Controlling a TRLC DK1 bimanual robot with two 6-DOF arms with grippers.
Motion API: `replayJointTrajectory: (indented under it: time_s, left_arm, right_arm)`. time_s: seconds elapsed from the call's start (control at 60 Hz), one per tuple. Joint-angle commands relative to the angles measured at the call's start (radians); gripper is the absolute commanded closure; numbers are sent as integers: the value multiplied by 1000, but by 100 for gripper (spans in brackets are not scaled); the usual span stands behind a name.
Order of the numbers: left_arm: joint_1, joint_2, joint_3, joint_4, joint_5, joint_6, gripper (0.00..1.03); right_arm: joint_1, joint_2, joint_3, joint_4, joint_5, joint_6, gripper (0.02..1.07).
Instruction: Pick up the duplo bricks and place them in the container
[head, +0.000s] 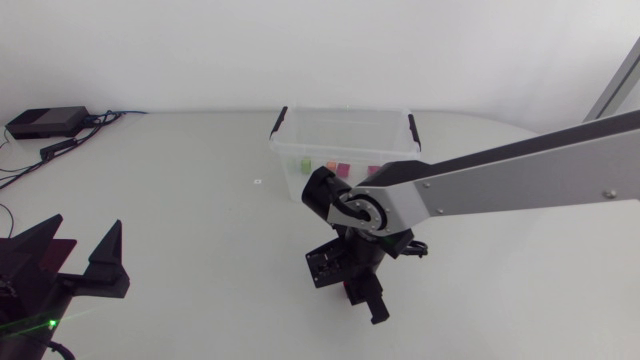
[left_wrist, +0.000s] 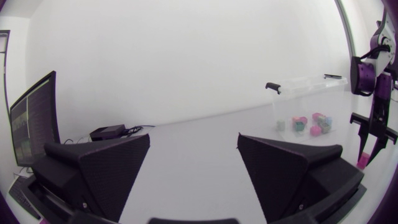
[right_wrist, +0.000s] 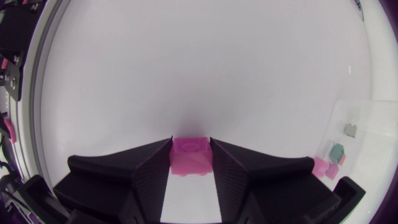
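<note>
From above, the right gripper (head: 375, 305) hangs low just in front of the clear container (head: 290, 150), through whose wall four bricks (head: 330, 167) show: one green, one orange, two pink. The left gripper (head: 83, 230) sits well apart from them. In the left wrist view, that gripper's fingers (left_wrist: 99, 168) stand wide apart, released. In the right wrist view, both fingers clench one pink brick (right_wrist: 191, 158), glossy, with a single round stud showing on top.
</note>
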Motion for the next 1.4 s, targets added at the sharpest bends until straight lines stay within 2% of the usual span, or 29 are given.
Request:
replayJointTrajectory:
  time_s: [0.0,0.167,0.317,0.4,0.617,0.783,0.9,0.983,1.033,1.117,1.15,1.25,1.383]
  left_arm:
    - [3,-11,-14,-1,-1,-14,5]
    - [3,-11,-15,-1,-1,-14,5]
    - [3,-11,-14,-1,-1,-14,5]
    - [3,-11,-15,-1,0,-14,5]
    - [3,-11,-15,-1,0,-14,5]
    - [3,-11,-14,-1,0,-14,5]
    - [3,-11,-15,-1,0,-14,5]
    - [3,-11,-15,-1,-1,-14,5]
    - [1,-11,-14,-1,-1,-14,5]
    - [3,-11,-15,-1,-1,-14,5]
    - [3,-11,-15,-1,-1,-14,5]
    - [3,-11,-15,-1,-1,-14,5]
    - [3,-11,-15,-1,0,-14,5]
  right_arm:
    - [-23,-71,-10,-32,-2,-29,77]
    - [-101,-189,85,-106,-50,-28,77]
    - [-216,-223,208,-109,-124,23,77]
    - [-308,-212,280,-35,-187,104,77]
    - [-426,-188,308,232,-279,340,77]
    - [-454,-165,237,518,-277,528,77]
    - [-454,-125,216,627,-266,598,75]
    - [-443,-85,205,689,-237,633,62]
    - [-432,-63,207,698,-220,640,49]
    - [-418,-51,210,716,-194,655,20]
    - [-417,-53,213,722,-177,667,12]
    - [-418,-77,207,741,-156,684,7]
    - [-427,-159,151,778,-91,684,7]
